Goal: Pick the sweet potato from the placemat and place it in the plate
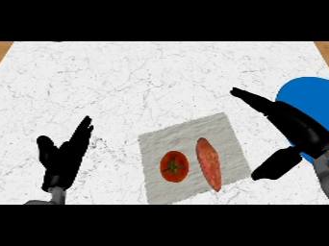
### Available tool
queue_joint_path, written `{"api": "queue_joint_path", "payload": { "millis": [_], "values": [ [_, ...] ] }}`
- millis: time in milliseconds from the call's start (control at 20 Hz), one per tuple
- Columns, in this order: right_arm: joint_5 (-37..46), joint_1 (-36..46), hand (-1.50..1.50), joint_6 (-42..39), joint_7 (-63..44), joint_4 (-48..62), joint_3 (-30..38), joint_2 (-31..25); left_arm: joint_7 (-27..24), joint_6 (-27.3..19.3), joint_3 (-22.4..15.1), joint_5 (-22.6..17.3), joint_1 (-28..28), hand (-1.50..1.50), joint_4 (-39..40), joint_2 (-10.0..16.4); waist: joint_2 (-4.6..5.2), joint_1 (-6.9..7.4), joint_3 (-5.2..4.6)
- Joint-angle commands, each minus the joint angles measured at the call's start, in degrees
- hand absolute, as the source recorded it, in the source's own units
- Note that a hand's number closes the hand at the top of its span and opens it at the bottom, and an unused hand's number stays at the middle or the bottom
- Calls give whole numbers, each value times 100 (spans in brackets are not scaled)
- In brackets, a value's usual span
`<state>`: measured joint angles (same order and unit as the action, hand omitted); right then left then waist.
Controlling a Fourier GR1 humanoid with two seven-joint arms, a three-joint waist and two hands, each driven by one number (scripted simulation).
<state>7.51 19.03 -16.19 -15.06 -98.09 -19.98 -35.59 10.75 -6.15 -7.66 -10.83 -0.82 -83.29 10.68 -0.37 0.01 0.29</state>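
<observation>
From the head view, the sweet potato (209, 164) lies untouched on the placemat (193, 157) beside a tomato (173, 166). The right hand (289, 130), fingers spread wide, hovers between it and the plate (316, 96). The left hand (63, 156) rests open. Everything remains to do.

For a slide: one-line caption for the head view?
Open right hand overlaps the blue plate, beside the sweet potato and tomato on the grey placemat; left hand rests open at left.
</observation>
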Motion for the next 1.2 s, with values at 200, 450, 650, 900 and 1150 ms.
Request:
{"api": "queue_joint_path", "payload": {
  "millis": [200,450,650,900,1150],
  "values": [
    [934,-113,-150,-122,-947,-122,-650,883,92,130,36,31,-182,0,-93,-79,35,32,-31],
    [1189,-687,-150,-232,-763,-280,-728,1050,-212,23,-98,359,-281,0,202,-297,33,-3,-29],
    [1401,-807,-150,-439,-578,-326,-472,1202,94,111,63,299,-104,0,115,-295,34,-4,-29],
    [2190,-848,-150,-210,-732,-76,-764,1452,374,270,194,174,-263,0,-277,-133,30,16,-28],
    [2728,-835,-150,22,-437,553,-734,1706,265,77,72,426,-176,0,-154,-426,36,15,-27]
  ]
}}
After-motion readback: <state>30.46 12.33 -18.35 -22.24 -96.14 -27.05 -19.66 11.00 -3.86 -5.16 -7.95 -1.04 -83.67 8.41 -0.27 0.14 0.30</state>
